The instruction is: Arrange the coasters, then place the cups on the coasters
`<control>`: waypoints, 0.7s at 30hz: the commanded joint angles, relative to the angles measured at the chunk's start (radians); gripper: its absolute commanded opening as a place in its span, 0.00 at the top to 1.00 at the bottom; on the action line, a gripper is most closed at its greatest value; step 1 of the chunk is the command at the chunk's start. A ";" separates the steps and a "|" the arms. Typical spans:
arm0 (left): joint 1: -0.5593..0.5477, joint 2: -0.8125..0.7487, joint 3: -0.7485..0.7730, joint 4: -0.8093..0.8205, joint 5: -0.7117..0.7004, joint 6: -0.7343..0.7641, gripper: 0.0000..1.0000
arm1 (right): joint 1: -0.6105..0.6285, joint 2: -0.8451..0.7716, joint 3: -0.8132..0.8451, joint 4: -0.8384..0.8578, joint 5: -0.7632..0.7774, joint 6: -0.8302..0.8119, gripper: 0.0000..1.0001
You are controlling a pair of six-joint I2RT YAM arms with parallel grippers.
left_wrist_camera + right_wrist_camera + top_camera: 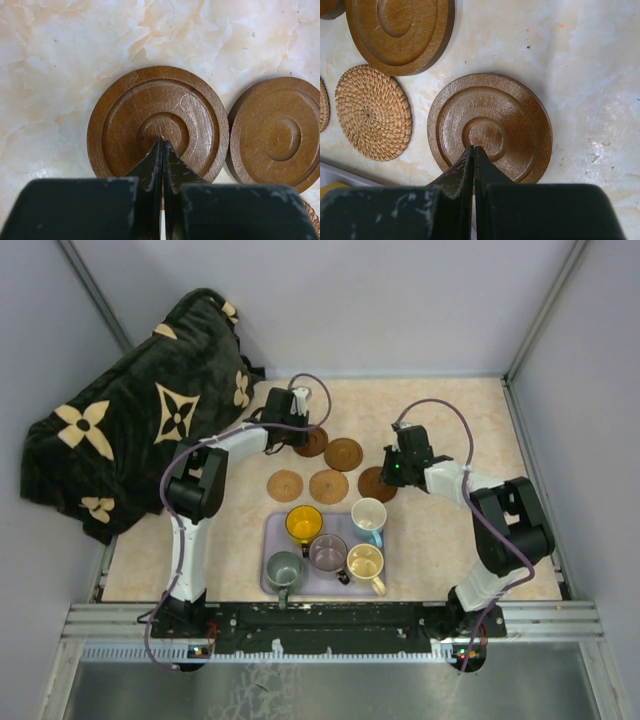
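Three dark brown coasters (343, 454) and two tan woven coasters (285, 485) lie on the marble tabletop behind the tray. My left gripper (163, 141) is shut, empty, its tips over the centre of the leftmost dark coaster (158, 107); a second dark coaster (277, 132) lies right of it. My right gripper (473, 148) is shut too, empty, its tips at the centre ring of the rightmost dark coaster (490, 120). Whether either touches its coaster I cannot tell. Several cups stand on the lavender tray (270, 540): yellow-orange (304, 524), white-blue (369, 516), mauve (328, 552), grey-green (284, 569), cream (365, 563).
A dark plush blanket (140, 430) with tan flower shapes is heaped at the back left, spilling over the table's edge. Grey walls enclose the table at the back and sides. A woven coaster (373, 112) lies left of the right gripper.
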State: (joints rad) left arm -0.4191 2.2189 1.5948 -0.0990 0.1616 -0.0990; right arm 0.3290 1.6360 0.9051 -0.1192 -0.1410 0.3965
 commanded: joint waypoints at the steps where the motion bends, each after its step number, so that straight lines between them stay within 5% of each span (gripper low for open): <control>1: -0.001 0.056 0.043 -0.064 -0.026 0.019 1.00 | 0.008 0.009 0.016 0.037 0.004 0.019 1.00; 9: 0.028 0.080 0.048 -0.160 -0.199 -0.015 1.00 | 0.008 0.108 0.060 -0.049 0.118 0.038 1.00; 21: 0.197 -0.024 -0.134 -0.189 -0.169 -0.127 1.00 | -0.125 0.147 0.132 -0.125 0.204 0.067 1.00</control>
State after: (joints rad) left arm -0.2901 2.1937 1.5681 -0.1352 0.0406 -0.1867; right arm 0.2825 1.7569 1.0061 -0.1802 -0.0185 0.4599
